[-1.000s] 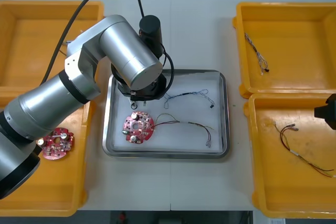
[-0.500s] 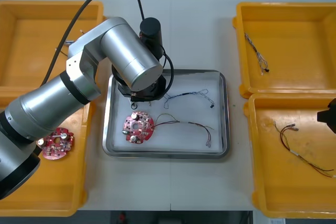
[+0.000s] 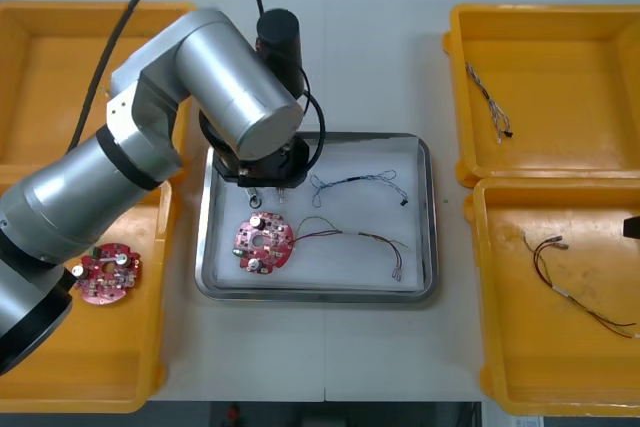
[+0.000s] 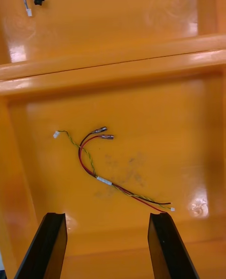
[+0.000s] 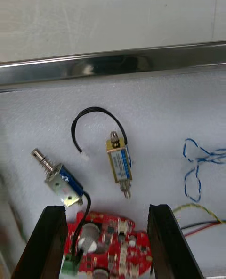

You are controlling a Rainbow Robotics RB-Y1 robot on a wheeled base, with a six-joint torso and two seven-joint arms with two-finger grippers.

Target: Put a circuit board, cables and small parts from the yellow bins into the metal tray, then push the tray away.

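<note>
Small metal parts beyond parted left jaws

The left arm is built of thick, brushed-silver cylindrical segments joined by black rings, with a thin black cable and a black cylindrical cap. The left gripper and right gripper each carry two flat, matte-black fingers with squared tips.

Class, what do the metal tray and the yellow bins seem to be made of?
Metal tray: probably polished steel or aluminium; its rim mirrors like chrome, the inside looks matte white. Yellow bins: likely moulded plastic; smooth, glossy, with soft glare.
</note>
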